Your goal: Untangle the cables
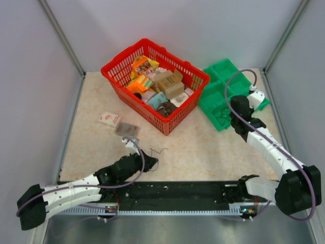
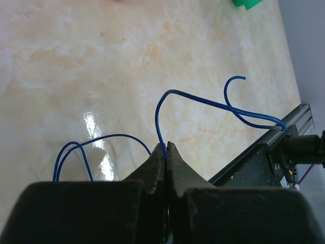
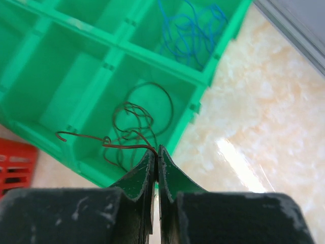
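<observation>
Now | left tool (image 2: pixel 166 147): pinching a blue cable (image 2: pixel 203 101) looping above the marbled surface (image 2: pixel 76 61) | right tool (image 3: pixel 157 150): pinching a dark brown cable (image 3: pixel 137 122) coiled in a green tray (image 3: pixel 152 56) compartment | blue bundle (image 3: pixel 190 30): neighbouring compartment

Robot lab cell: plain grey panel walls (image 1: pixel 30 81), aluminium corner posts (image 1: pixel 61 35), black mounting rail (image 1: pixel 177 193).

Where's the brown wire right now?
Right wrist view: the brown wire is pinched in the right gripper, its coils over the green tray's nearest compartment.
</observation>
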You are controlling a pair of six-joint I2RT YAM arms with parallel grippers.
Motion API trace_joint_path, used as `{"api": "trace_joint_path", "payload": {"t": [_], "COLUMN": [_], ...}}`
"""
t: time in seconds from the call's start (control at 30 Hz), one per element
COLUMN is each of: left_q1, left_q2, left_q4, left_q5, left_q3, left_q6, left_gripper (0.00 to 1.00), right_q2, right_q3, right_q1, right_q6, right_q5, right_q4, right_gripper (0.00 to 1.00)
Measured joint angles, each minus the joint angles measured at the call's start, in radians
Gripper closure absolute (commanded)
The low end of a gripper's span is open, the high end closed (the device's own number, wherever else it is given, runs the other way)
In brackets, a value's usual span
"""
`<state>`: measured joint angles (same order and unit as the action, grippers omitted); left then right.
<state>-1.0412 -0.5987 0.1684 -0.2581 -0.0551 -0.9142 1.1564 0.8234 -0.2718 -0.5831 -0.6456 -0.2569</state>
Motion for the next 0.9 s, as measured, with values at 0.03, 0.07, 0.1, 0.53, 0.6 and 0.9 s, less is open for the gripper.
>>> {"api": "trace_joint_path", "payload": {"t": [0.03, 0.07, 0.1, 0.53, 0.6, 0.9], "left_q1": [0.000, 0.000, 0.000, 0.000, 0.000, 0.000], "left_q2": [0.009, 0.020, 0.030, 0.056, 0.056, 0.024], "left_q4": [0.000, 0.001, 0.002, 0.005, 0.005, 0.011], "left_q5": [-0.001, -0.002, -0.003, -0.020, -0.020, -0.020], "left_q3": [0.000, 0.000, 0.000, 0.000, 0.000, 0.000], "left_q6": [0.000, 0.000, 0.000, -0.003, -0.003, -0.003], "left_gripper": [1.00, 1.00, 1.00, 1.00, 1.00, 1.00], "right_q2": [0.000, 0.000, 0.003, 0.307, 0.344, 0.414], "right_q3": [-0.005, -0.013, -0.019, 0.211, 0.265, 0.261], "right_q1": [0.000, 0.000, 0.000, 0.029, 0.034, 0.052], "right_q6": [-0.011, -0.023, -0.030, -0.027, -0.013, -0.029], "right_q5": [-0.008, -0.019, -0.029, -0.022, -0.022, 0.030], "right_q4": [-0.015, -0.032, -0.052, -0.206, -0.208, -0.187], "right_gripper": [1.00, 1.00, 1.00, 1.00, 1.00, 0.97]}}
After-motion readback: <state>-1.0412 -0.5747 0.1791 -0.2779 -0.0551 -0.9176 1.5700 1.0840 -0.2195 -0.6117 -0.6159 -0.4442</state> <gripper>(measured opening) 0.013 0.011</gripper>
